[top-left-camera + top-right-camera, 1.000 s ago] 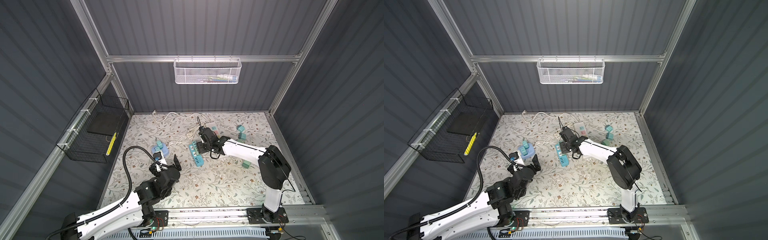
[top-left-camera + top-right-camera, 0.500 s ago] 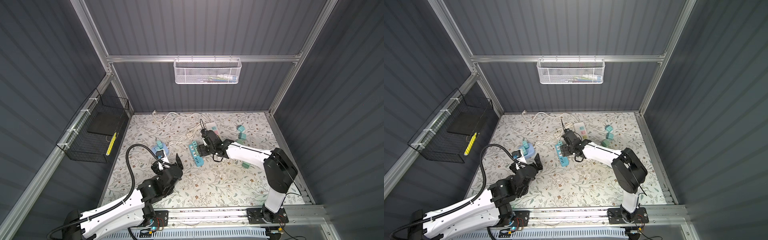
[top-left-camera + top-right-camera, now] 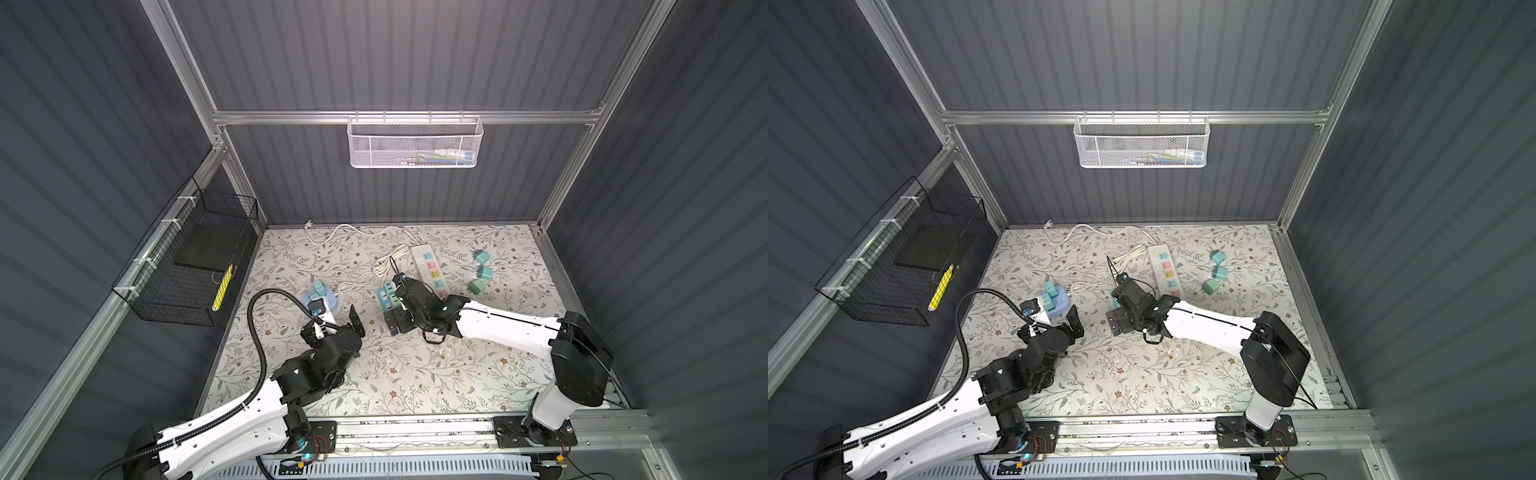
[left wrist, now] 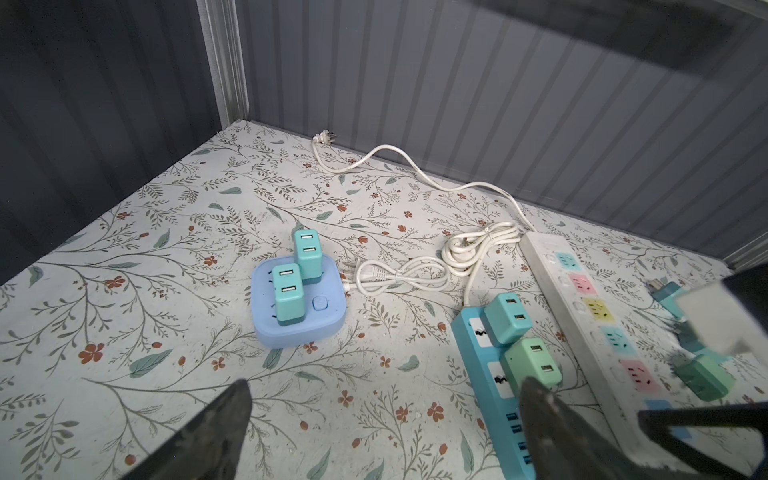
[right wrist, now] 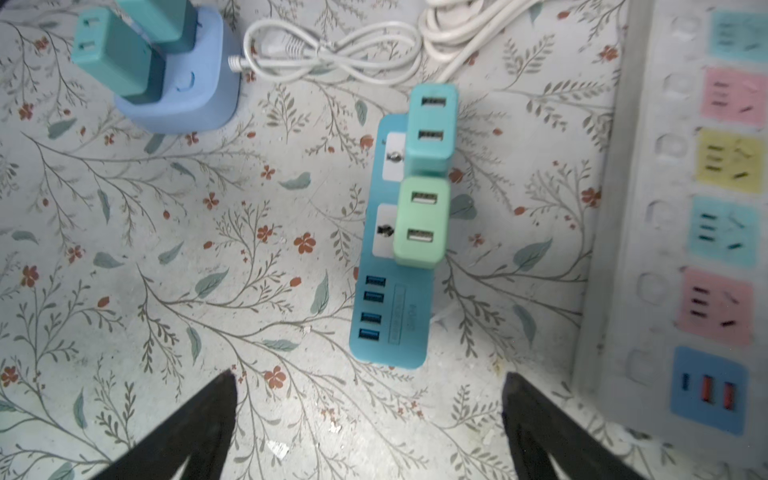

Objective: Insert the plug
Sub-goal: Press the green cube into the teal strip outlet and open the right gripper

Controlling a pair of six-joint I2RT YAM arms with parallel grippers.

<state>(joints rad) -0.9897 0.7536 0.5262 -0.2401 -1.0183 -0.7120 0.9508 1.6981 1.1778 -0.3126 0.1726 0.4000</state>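
Teal strip (image 3: 380, 299) lies just beyond your right gripper (image 3: 395, 322) in a top view; your left gripper (image 3: 334, 322) hovers well apart. Right wrist view: jaws wide apart, green plug (image 5: 422, 222) seated in the strip. Left wrist view: jaws apart too.

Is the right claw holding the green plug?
No: the right gripper is open, and the pale green plug sits in the teal strip.
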